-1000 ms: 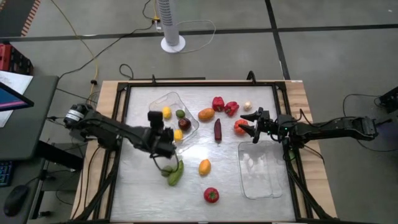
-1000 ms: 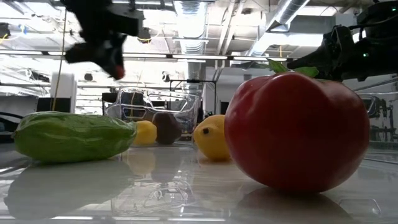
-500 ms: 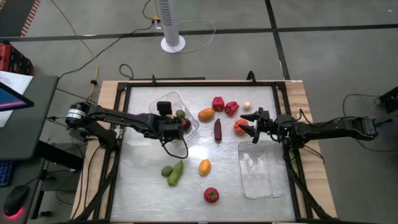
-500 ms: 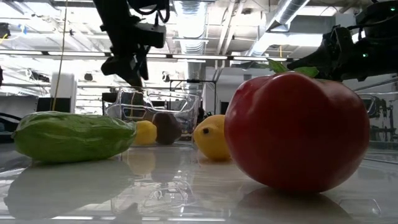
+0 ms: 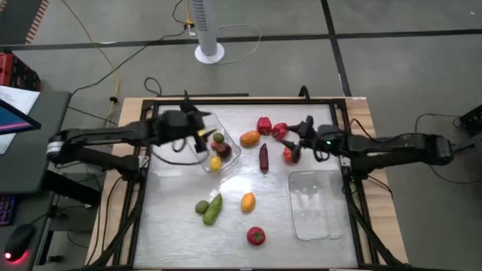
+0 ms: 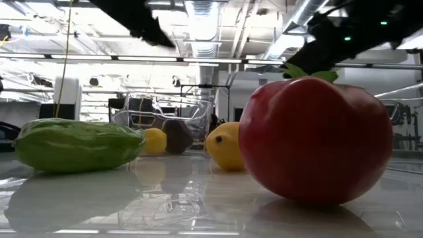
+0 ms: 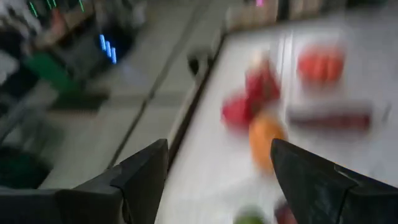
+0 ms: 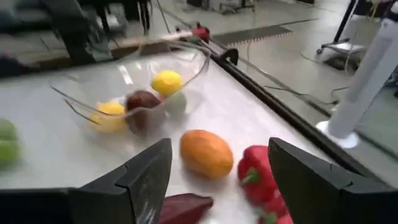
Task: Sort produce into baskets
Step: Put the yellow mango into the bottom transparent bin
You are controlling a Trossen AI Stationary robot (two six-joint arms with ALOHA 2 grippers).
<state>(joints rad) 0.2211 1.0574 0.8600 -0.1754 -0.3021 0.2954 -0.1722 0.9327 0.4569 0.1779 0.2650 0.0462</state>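
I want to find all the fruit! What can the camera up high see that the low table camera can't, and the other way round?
Only the high view shows the empty basket, the red peppers, the dark purple piece, and the left claw over the filled basket while the right claw hangs near the peppers. Only the low view shows the room's ceiling lights. Both show the red tomato, green cucumber and the filled basket.
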